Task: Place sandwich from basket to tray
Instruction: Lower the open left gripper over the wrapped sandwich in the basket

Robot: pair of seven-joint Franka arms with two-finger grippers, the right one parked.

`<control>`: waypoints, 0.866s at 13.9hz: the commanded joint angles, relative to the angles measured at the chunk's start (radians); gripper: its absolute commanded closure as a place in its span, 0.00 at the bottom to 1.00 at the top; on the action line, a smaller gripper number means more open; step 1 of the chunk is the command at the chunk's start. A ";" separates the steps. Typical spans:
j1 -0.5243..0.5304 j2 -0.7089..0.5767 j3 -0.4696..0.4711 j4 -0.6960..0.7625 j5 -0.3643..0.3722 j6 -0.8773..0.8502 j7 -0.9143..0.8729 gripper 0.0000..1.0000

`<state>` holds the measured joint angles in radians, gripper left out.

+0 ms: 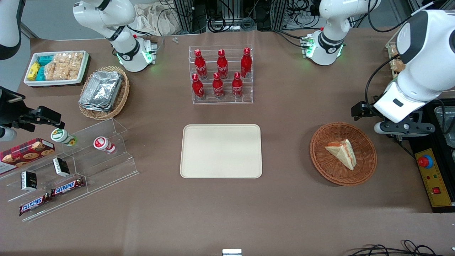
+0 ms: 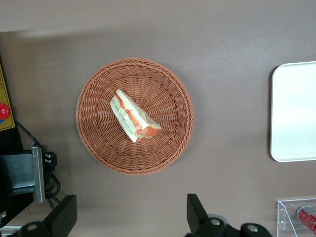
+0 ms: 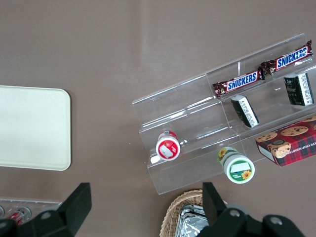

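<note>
The sandwich (image 1: 342, 153), a pale bread wedge with orange-red and green filling, lies in the round reddish-brown wicker basket (image 1: 320, 156) toward the working arm's end of the table. Both also show in the left wrist view: sandwich (image 2: 134, 117), basket (image 2: 98, 138). The cream-beige tray (image 1: 221, 151) lies bare at mid-table, and its edge shows in the left wrist view (image 2: 296, 111). My left gripper (image 1: 360, 109) hangs above the table just outside the basket's rim, a little farther from the front camera than the basket. In the left wrist view the gripper (image 2: 131, 217) is open wide and holds nothing.
A clear rack of red bottles (image 1: 222, 76) stands farther from the front camera than the tray. A yellow control box with a red button (image 1: 432, 177) sits beside the basket at the table's end. A clear snack stand (image 1: 71, 167), a tan basket of foil containers (image 1: 105, 92) and a white snack bin (image 1: 57, 67) lie toward the parked arm's end.
</note>
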<state>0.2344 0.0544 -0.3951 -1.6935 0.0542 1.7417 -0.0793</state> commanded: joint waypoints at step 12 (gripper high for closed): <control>0.071 0.036 0.016 -0.188 -0.010 0.235 -0.112 0.00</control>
<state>0.2853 0.1144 -0.3724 -1.7851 0.0543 1.8683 -0.1402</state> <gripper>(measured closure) 0.000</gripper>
